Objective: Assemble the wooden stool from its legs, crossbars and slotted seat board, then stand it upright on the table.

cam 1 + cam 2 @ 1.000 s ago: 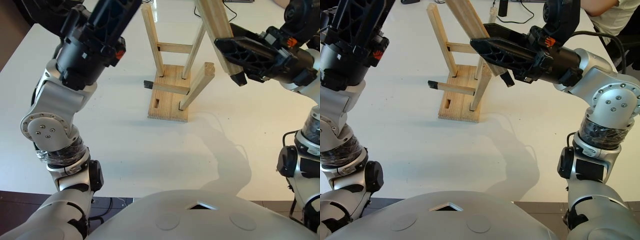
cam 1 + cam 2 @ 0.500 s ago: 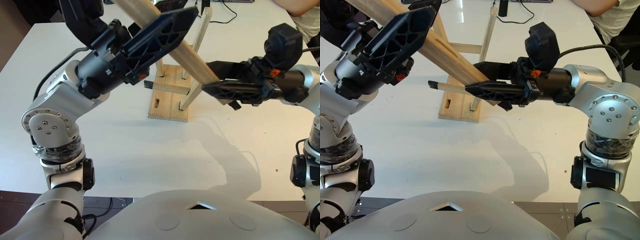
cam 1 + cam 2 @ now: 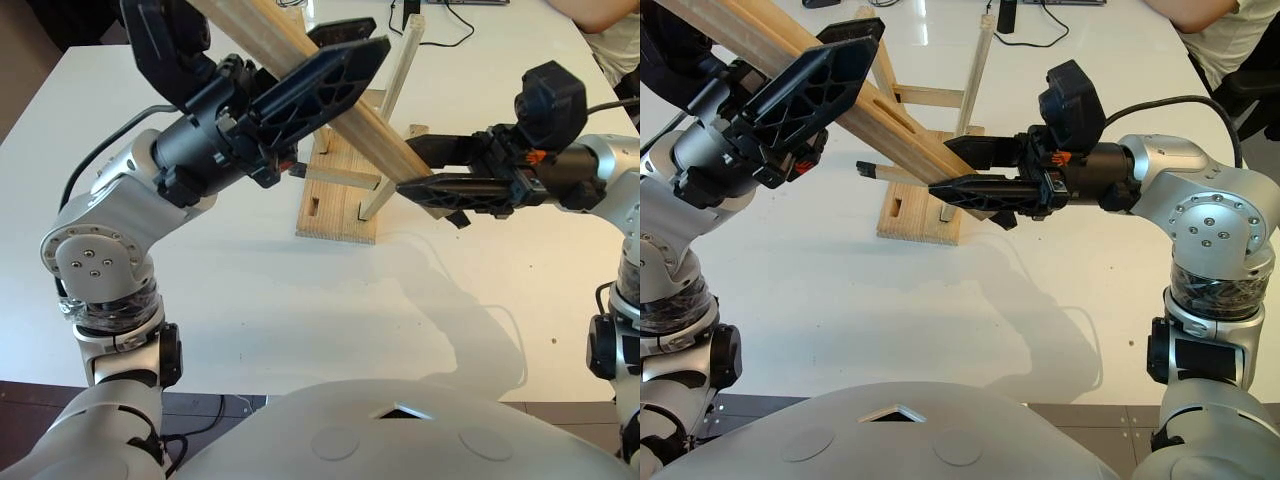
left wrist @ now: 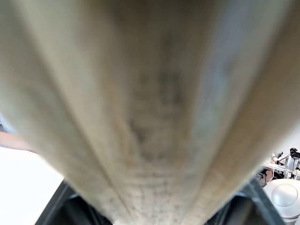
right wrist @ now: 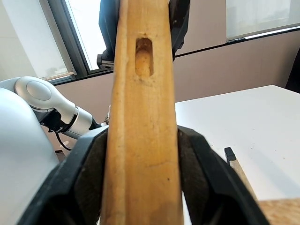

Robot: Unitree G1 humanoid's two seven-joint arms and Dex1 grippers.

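Loose leg (image 3: 380, 135) aloft above the bench (image 3: 250, 300), long axis slanting from high on the robot's left to low on its right, with a mortise (image 5: 144, 56) in the face turned toward the right wrist. Upper stretch pinched between the left fingers (image 3: 320, 75); lower end pinched between the right fingers (image 3: 445, 187). Below and beyond, seat board (image 3: 335, 225) flat on the bench, three fitted legs (image 3: 402, 70) pointing upward from it, one crossbar (image 3: 340, 177) projecting unsupported to the left. Free slot (image 3: 313, 207) below and left of the held leg's lower end, seemingly nearer the left arm. Likely next: right fingers letting go, left hand carrying the leg away to the left.
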